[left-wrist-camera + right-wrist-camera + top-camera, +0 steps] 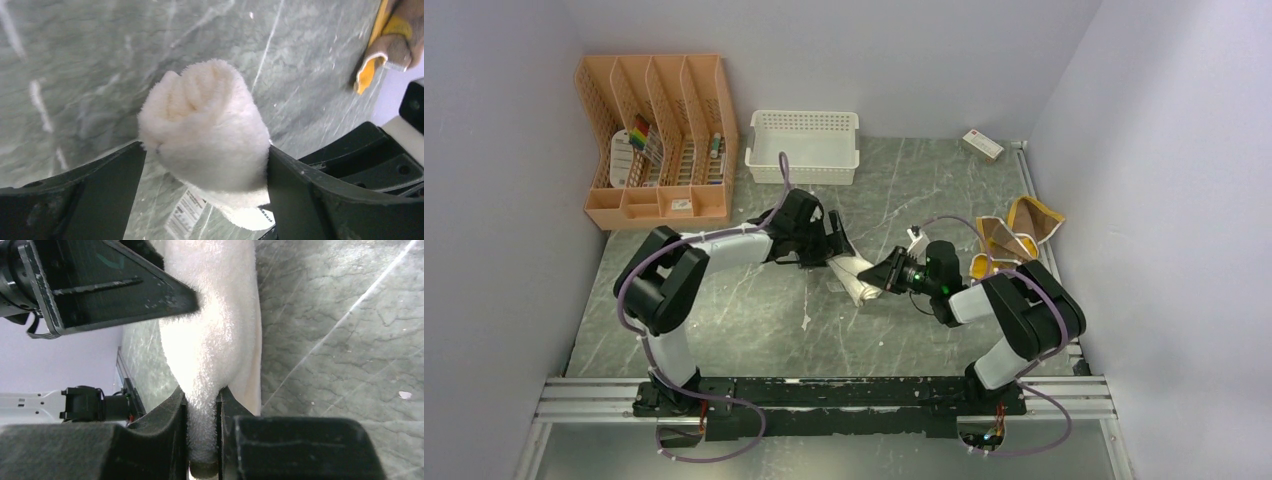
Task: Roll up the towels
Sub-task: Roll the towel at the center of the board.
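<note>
The white towel (856, 277), rolled into a thick bundle, lies mid-table between both grippers. My left gripper (840, 250) is open around the roll; in the left wrist view the roll (205, 125) fills the gap between my two fingers (100, 190) and touches both. My right gripper (881, 277) is shut on a loose end of the same towel (220, 315), pinched between its pads (202, 400). The left gripper's finger (115, 285) touches the roll. The mustard-yellow towel (1012, 236) lies crumpled at the right wall, and it also shows in the left wrist view (385, 45).
A white lattice basket (804, 146) stands at the back centre. An orange file organizer (656, 140) stands at the back left. A small box (982, 145) lies at the back right. Walls close in on three sides.
</note>
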`<control>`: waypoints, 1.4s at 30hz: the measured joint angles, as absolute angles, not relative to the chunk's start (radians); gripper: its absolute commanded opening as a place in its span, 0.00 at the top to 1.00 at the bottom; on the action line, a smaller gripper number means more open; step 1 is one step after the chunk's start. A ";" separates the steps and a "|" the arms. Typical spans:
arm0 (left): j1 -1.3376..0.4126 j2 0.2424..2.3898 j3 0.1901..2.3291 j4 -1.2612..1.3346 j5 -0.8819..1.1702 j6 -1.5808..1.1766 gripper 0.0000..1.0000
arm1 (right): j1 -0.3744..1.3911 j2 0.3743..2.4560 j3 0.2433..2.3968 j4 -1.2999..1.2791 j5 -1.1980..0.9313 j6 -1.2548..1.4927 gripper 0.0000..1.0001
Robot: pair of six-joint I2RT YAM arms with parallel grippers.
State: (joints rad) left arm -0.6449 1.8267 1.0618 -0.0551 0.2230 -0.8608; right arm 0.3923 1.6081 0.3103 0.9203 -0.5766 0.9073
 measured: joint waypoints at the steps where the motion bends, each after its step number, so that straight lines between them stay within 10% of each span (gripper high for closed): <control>1: -0.642 1.815 1.058 -0.066 0.207 -0.861 0.00 | 0.391 1.598 0.311 0.903 -0.569 0.898 1.00; 42: -0.818 1.624 0.941 -0.057 -0.043 -1.138 0.00 | 0.579 1.550 0.365 0.711 -0.289 0.777 1.00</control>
